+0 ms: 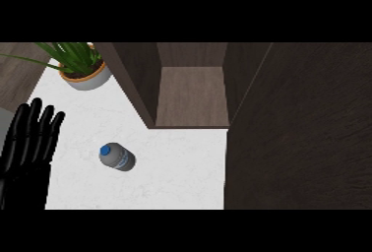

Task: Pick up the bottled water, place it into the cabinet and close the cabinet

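White marble tabletop (174,172) stretches in front of me, and the bottled water (117,157) stands on it alone, blue cap up, nothing touching it. It sits forward and to the left of the cabinet (190,93), whose dark wood interior is open toward me, the bare shelf board visible inside. The cabinet door (298,128) hangs open as a broad dark panel along the right, which leaves a free way in from the bottle's side.

My left hand (29,142) shows at the view's left edge, fingers straight and up, holding nothing; it is just resting there, apart from the bottle. My right hand is out of sight.

A potted plant (81,66) stands at the far left corner, beside the cabinet's left wall and well away from the bottle, so I judge it will not crowd a grasp.

Nothing of the task looks done: the bottle is not yet picked up and the cabinet is not yet closed.
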Action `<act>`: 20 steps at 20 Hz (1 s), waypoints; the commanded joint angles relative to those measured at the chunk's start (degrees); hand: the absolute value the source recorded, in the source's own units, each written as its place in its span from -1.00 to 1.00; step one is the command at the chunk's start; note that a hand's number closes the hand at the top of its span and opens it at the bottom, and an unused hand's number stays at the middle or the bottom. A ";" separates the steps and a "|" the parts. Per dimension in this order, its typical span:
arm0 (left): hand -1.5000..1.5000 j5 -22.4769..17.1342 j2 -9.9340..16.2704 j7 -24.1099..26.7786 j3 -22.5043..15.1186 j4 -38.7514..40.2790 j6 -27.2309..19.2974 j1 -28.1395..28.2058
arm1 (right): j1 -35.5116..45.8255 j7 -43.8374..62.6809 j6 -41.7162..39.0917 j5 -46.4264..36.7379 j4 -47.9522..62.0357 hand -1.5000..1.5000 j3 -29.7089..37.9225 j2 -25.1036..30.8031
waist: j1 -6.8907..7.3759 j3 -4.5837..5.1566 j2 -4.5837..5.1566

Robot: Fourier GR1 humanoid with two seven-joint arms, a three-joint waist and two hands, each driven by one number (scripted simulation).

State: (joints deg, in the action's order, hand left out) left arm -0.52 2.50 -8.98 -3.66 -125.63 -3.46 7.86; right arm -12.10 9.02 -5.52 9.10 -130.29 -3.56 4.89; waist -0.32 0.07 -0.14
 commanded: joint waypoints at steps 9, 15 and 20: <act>-1.00 7.31 -2.47 -5.52 -8.57 -5.24 -5.64 6.77 | -18.85 3.02 -3.57 0.92 -14.45 -1.00 -7.11 -1.00 | -0.13 -0.07 0.00; -1.00 12.33 -2.45 -2.91 -14.25 -7.79 -7.27 14.40 | -24.77 -1.01 -5.68 3.55 -16.75 -1.00 -4.21 -0.08 | -0.23 -0.09 -0.13; -1.00 10.05 -2.49 -0.27 -10.28 -1.44 -10.75 10.86 | -26.42 1.09 -4.75 1.34 -19.75 -1.00 -6.99 -0.28 | -0.34 -0.06 -0.05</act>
State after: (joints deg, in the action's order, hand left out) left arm 9.08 0.17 -10.70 -14.49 -129.59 -11.90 19.30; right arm -32.80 7.78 -9.78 8.44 -140.96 -10.89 3.68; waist -0.46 0.01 -0.17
